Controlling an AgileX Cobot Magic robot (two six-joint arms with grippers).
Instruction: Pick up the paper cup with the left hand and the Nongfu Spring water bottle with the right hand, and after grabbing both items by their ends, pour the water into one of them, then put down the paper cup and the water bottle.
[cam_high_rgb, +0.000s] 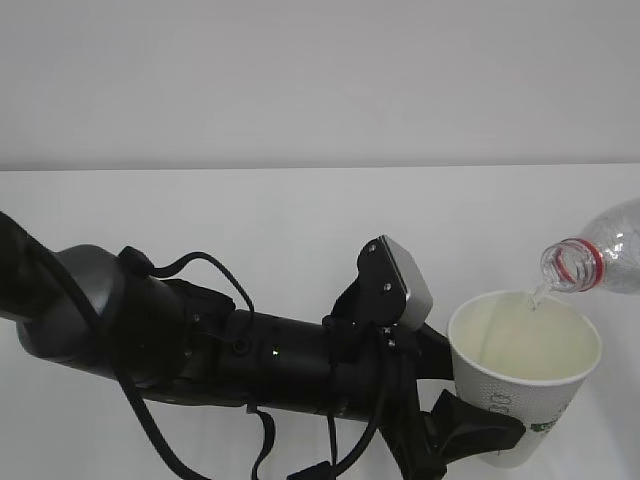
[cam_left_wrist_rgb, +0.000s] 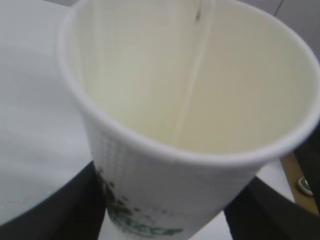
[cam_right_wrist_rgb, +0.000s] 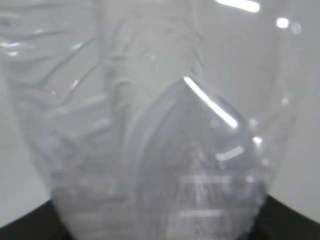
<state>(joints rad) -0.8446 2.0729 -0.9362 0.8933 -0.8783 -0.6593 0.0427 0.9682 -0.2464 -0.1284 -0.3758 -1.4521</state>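
Observation:
The white paper cup (cam_high_rgb: 520, 375) with a green logo is held upright at the lower right, my left gripper (cam_high_rgb: 497, 432) shut on its lower part. In the left wrist view the cup (cam_left_wrist_rgb: 165, 190) fills the frame, with a black finger on each side of it. The clear Nongfu Spring water bottle (cam_high_rgb: 603, 255) with a red neck ring lies tipped at the right edge, mouth over the cup's rim. A thin stream of water (cam_high_rgb: 536, 297) runs into the cup and down its cream inside (cam_left_wrist_rgb: 192, 85). The bottle's ribbed body (cam_right_wrist_rgb: 150, 125) sits between my right gripper's (cam_right_wrist_rgb: 160, 227) dark fingers.
My left arm (cam_high_rgb: 230, 350) with its cables and grey box module (cam_high_rgb: 400, 280) stretches across the lower half of the exterior view. The white table (cam_high_rgb: 250, 215) runs back to a pale wall. A brown edge (cam_left_wrist_rgb: 296, 177) shows at the left wrist view's lower right.

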